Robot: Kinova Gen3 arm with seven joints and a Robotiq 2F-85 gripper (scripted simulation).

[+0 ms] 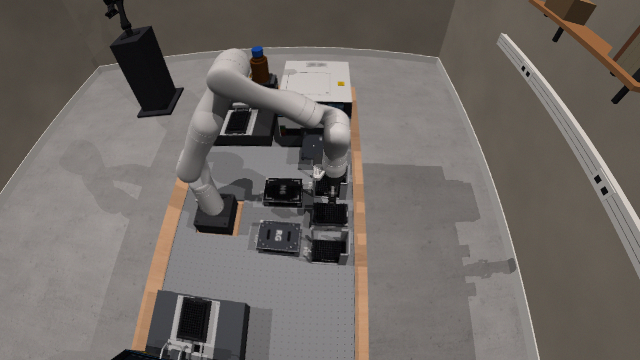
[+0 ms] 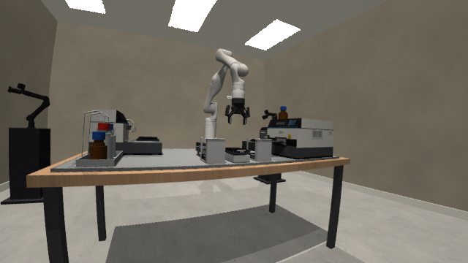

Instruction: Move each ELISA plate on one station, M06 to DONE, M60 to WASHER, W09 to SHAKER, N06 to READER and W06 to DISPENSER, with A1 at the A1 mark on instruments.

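My gripper [image 1: 330, 189] [image 2: 237, 117] is open and empty. It points straight down, high above the deck, over the row at the deck's right edge. That row holds a stack rack [image 1: 331, 186] right under the gripper, a dark plate on the middle station [image 1: 330, 214] [image 2: 238, 153], and a second stack rack [image 1: 327, 250] [image 2: 213, 150]. A dark plate lies on the unit at the near end [image 1: 194, 318]. Another lies on the unit at the far left [image 1: 238, 122]. The white reader [image 1: 316, 82] [image 2: 300, 136] has its tray [image 1: 312, 147] partly hidden by my arm. I cannot read the plate labels.
The empty nest N6 [image 1: 283, 192] and the regrip nest RG [image 1: 279, 236] sit left of the rack row. My arm's base [image 1: 216, 215] stands at the deck's left edge. Brown bottles stand at the far end [image 1: 258, 65] and in a rack [image 2: 99, 146].
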